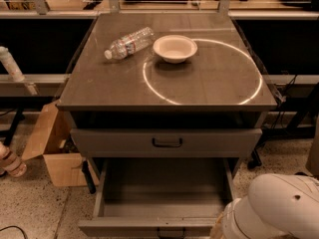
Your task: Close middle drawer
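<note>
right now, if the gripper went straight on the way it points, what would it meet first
The gripper is out of frame; only the white arm shows at lower right, so its line cannot be read. Nearest that arm is the front right corner of the open middle drawer, probably first contact, depth unclear.

No lettering can be read; the water bottle (128, 43) carries a label, its print illegible; the gripper is out of view, past the white arm (279, 208) at lower right.
</note>
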Robot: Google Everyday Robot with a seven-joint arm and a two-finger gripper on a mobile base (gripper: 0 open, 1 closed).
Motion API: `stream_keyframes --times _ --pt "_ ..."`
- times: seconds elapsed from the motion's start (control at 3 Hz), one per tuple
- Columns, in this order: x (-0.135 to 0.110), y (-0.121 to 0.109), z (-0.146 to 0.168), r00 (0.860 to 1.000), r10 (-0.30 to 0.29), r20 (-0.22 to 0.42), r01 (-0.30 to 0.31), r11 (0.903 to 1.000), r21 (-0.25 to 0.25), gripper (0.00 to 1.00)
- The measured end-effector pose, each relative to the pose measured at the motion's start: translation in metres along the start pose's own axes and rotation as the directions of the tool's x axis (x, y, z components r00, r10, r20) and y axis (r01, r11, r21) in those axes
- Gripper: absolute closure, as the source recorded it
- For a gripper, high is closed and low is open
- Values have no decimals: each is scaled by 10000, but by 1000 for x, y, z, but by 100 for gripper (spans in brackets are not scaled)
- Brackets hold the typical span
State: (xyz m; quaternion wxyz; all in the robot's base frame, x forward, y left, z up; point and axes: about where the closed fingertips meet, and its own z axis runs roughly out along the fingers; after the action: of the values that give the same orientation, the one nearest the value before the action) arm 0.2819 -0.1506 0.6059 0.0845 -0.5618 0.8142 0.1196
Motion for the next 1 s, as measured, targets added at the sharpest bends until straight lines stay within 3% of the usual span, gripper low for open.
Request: stream_keyframes --times 1.0 --pt "1 -5 47 10000 -32 5 32 9985 545 100"
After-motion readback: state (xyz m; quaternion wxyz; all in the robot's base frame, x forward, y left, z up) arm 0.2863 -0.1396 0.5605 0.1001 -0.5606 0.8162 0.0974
